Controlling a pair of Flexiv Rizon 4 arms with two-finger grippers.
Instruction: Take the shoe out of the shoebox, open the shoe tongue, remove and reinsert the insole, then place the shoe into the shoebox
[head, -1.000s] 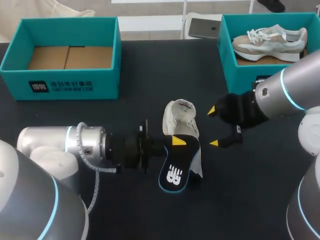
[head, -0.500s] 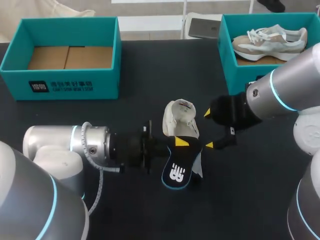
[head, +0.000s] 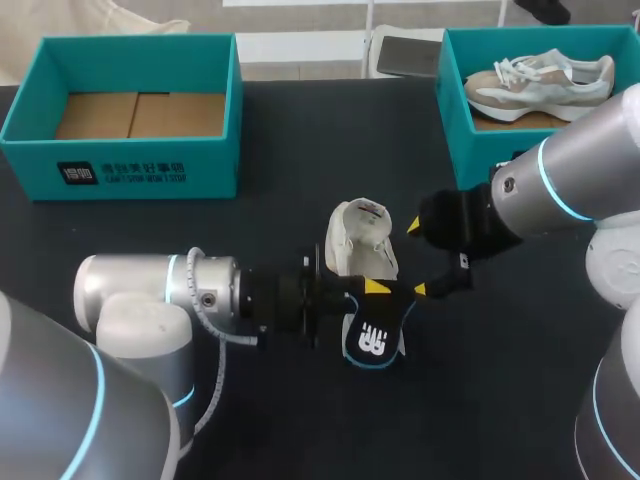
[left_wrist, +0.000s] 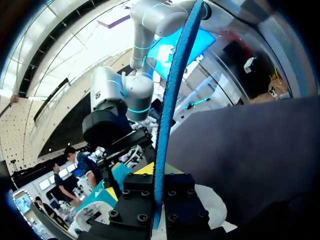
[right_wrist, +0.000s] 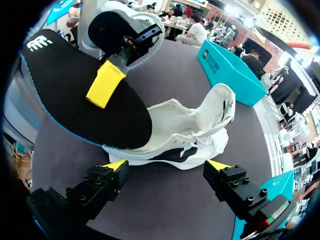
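A white shoe (head: 361, 238) lies on the dark table, its opening facing the back. My left gripper (head: 376, 291) is shut on a black insole (head: 371, 339) with a blue rim and white logo, held tilted just in front of the shoe. In the left wrist view the insole (left_wrist: 168, 110) stands edge-on between the fingers of the left gripper (left_wrist: 158, 176). My right gripper (head: 417, 257) is open beside the shoe's right side. In the right wrist view the shoe (right_wrist: 186, 131) lies just ahead of the open right gripper (right_wrist: 167, 166), and the insole (right_wrist: 70, 95) leans over its toe end.
A teal shoebox (head: 130, 165) with a bare cardboard floor stands at the back left. Another teal shoebox (head: 478, 140) at the back right holds a beige and white sneaker (head: 540, 80).
My left arm has moved right with the insole, bringing it closer to the shoe and tipping it more upright. My right gripper has shifted a little left toward the shoe.
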